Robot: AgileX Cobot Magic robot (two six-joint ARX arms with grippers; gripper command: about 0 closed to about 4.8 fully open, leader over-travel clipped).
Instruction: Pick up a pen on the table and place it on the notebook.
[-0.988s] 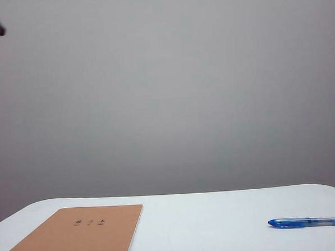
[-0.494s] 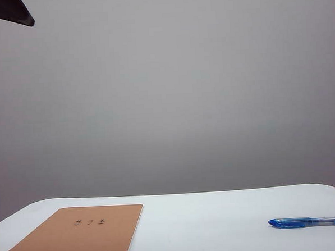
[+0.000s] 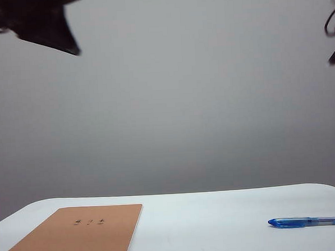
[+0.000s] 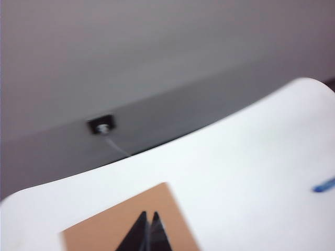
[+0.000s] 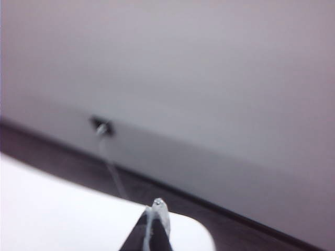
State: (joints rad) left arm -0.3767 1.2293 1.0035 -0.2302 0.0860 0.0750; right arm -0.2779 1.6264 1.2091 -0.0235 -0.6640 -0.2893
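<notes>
So the pen [image 3: 310, 222] is just lying flat on the white table [image 3: 206, 224], well off to the right of the notebook [image 3: 78, 237], with its dark blue cap end pointing toward the notebook. Nothing is touching it. The notebook is a plain tan one lying flat near the table's left side, a few small dark characters printed on the cover.

Left gripper [image 4: 146, 232] hangs high above the notebook, fingers pressed together into a dark point with nothing between them. In its wrist camera you can see the notebook right under the tips and a bit of the pen [image 4: 324, 185] off at the edge.

Right gripper [image 5: 155, 225] is up in the air on the pen's side, far from the notebook, over a rounded table corner [image 5: 78, 219]. Its fingers are closed together too, empty.
</notes>
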